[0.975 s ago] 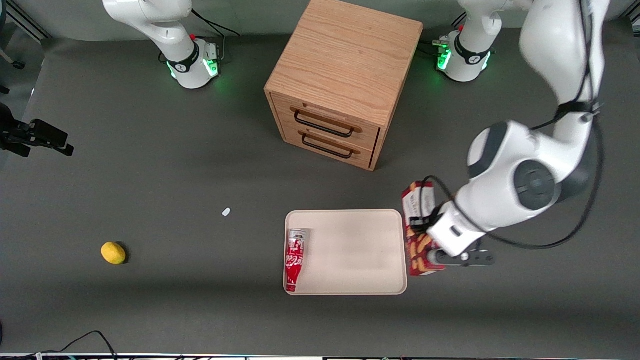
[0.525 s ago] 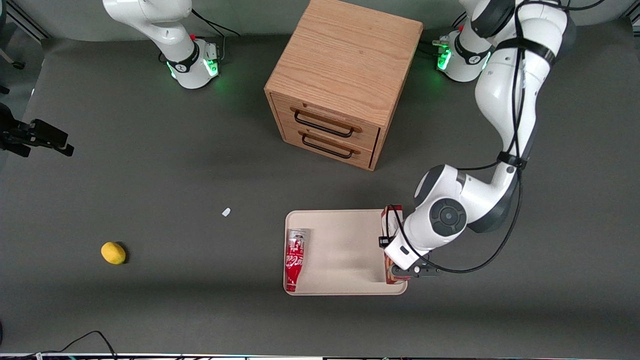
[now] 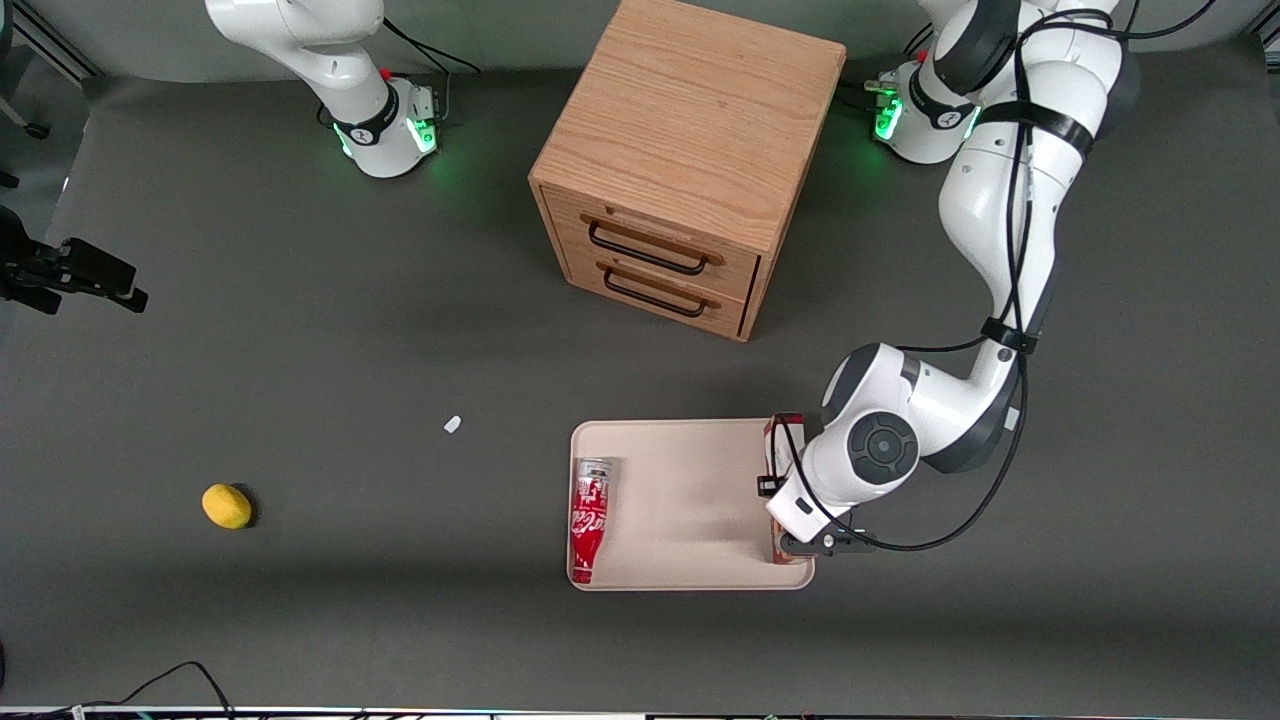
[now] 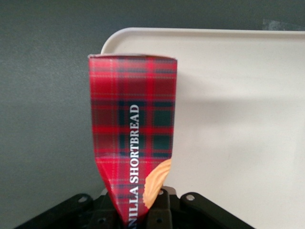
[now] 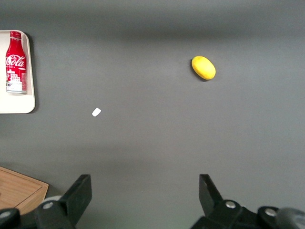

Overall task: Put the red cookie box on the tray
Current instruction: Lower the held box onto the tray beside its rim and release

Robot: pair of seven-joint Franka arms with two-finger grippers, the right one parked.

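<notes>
red cookie box [image 4: 133, 138]: tartan-printed, lettered "shortbread", held lengthwise in the gripper [image 4: 136, 214], whose two fingers are closed against its sides around the middle of its length. it sits over the edge strip of the tray [image 3: 690, 480] at the working arm's end; whether it touches the tray floor cannot be told.
tray: cream, low rim, on the dark table [image 3: 300, 400].
coca-cola bottle [image 3: 589, 520]: lying on the tray along the edge toward the parked arm, well apart from the box.
wooden cabinet [image 3: 690, 160]: two drawers, farther from the front camera than the tray.
lemon [image 3: 227, 506]: toward the parked arm's end.
</notes>
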